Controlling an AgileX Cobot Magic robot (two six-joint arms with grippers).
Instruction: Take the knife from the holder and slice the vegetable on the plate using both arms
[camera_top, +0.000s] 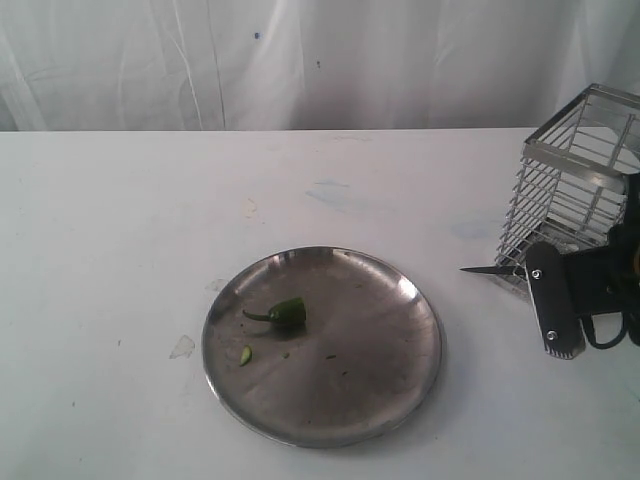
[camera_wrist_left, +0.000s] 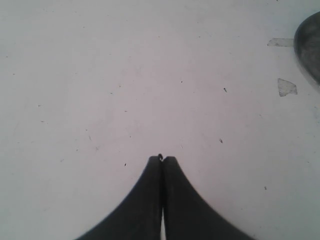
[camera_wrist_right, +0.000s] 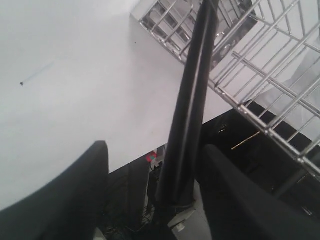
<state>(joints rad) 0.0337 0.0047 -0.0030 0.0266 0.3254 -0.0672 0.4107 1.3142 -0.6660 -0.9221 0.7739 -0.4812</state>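
The steel plate (camera_top: 400, 330) lies mid-table with the green vegetable (camera_top: 288, 312) on its left half, stem pointing left, and a tiny slice (camera_top: 245, 355) beside it. The wire holder (camera_top: 575, 185) stands at the right. At its foot my right gripper (camera_top: 553, 305) hovers, and the knife's dark tip (camera_top: 488, 269) pokes left from behind it. In the right wrist view the knife (camera_wrist_right: 192, 100) runs as a long dark bar between the spread fingers of my right gripper (camera_wrist_right: 154, 147), with a clear gap on one side. My left gripper (camera_wrist_left: 162, 159) is shut and empty over bare table.
The holder's grid (camera_wrist_right: 260, 75) is right beside the knife, and the table's edge (camera_wrist_right: 135, 155) shows close under the right gripper. Small scraps (camera_top: 182, 347) lie left of the plate. The plate's rim (camera_wrist_left: 311, 45) lies far from my left gripper.
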